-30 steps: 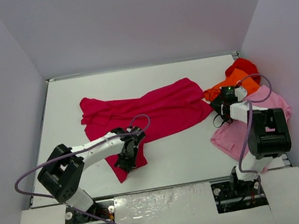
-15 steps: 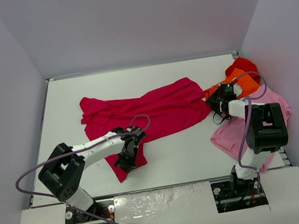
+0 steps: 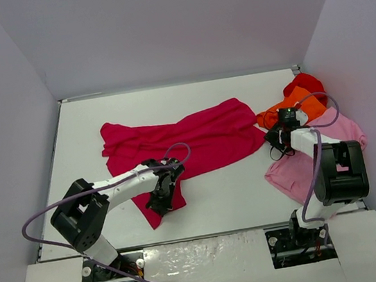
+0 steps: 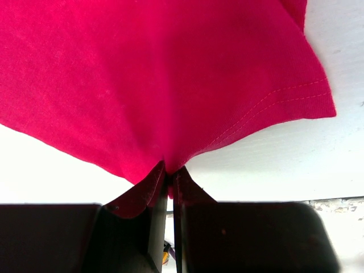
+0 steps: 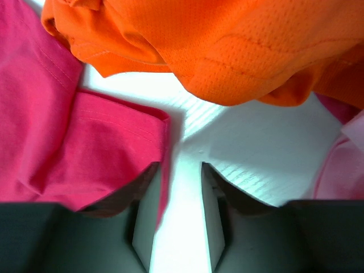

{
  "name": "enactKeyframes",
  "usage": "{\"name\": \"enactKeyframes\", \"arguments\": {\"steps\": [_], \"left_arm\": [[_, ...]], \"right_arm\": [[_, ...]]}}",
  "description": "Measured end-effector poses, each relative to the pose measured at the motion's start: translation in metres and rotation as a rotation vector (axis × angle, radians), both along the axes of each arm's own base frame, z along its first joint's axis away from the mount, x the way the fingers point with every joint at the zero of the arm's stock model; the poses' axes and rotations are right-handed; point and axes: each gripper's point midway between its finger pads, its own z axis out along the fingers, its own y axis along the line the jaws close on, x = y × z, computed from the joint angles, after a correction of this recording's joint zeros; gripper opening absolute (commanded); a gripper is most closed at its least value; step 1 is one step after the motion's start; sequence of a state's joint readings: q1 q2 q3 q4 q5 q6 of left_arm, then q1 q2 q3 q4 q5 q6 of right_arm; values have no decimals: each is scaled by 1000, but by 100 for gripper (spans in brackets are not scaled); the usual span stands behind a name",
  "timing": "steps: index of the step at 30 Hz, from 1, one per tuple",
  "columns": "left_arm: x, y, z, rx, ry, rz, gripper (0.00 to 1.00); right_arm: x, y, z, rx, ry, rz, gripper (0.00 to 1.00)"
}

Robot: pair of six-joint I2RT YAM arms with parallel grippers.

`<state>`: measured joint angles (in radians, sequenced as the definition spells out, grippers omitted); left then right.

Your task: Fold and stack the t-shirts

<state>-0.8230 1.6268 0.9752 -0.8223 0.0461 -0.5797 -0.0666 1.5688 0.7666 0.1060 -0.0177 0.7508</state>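
White tabletop (image 3: 237,191) bears crimson t-shirt (image 3: 194,136) lying left-right, left tool (image 4: 169,170) pinching its hem, right tool (image 5: 181,168) parted.

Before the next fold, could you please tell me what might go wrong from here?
The left hand pinches only a small bit of the crimson-magenta cloth t-shirt, so it may slip free. The right hand, part open, straddles bare table beside that shirt's edge; it could close on nothing or snag the orange mesh t-shirt.
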Motion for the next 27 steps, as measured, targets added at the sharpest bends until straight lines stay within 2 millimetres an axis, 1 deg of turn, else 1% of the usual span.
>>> {"name": "enactKeyframes", "arguments": {"steps": [5, 10, 13, 14, 18, 20, 21, 22, 25, 26, 27], "left_arm": [[0, 1, 1, 5, 0, 0, 2], [0, 1, 1, 4, 1, 0, 2], [0, 1, 1, 4, 1, 0, 2], [0, 1, 1, 4, 1, 0, 2], [0, 1, 1, 4, 1, 0, 1], [0, 1, 1, 4, 0, 0, 1], [0, 1, 1, 4, 0, 0, 1], [0, 1, 1, 4, 0, 0, 1], [0, 1, 1, 4, 1, 0, 1], [0, 1, 1, 4, 1, 0, 1], [0, 1, 1, 5, 1, 0, 1]], "right_arm": [[-2, -1, -1, -9, 7, 8, 39], [-1, 1, -2, -4, 7, 16, 38], [0, 3, -9, 7, 16, 23, 36], [1, 3, -11, 11, 18, 23, 36], [13, 6, -10, 23, -10, 35, 35], [17, 6, -10, 24, -20, 38, 33], [18, 6, -10, 24, -24, 38, 31], [19, 6, -10, 23, -26, 39, 21], [19, 6, -12, 19, -24, 43, 3], [19, 6, -13, 19, -22, 44, 0], [18, 6, -14, 18, -19, 45, 0]]}}
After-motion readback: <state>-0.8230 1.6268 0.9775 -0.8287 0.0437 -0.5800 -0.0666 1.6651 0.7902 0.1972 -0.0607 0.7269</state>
